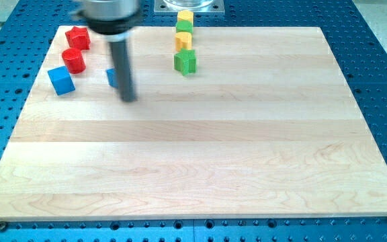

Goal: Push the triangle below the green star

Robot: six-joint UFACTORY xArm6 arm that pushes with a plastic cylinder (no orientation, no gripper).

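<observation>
Dark rod, no pincer to open or close, nothing held: my tip down on the pale wooden board in the upper left of the frame. Just behind the rod at its left edge, a sliver of blue block, mostly hidden; shape not readable, but probably the triangle, since no other block looks like one. Whether touching the rod or merely beside it, impossible to tell.

Further left, a blue cube; above that, a red cylinder and a red star-like block near the upper-left corner. To the right, near the top centre, a column of four: yellow block, green block, yellow block, then the green star lowest. Board below the star bare.

Judged small, light, rigid and quick to slide on smooth wood, prone to spin if struck off-centre. No grasp possible; best contact on the block's left face, square and central, driving rightward and slightly down-frame toward the spot under the star.
</observation>
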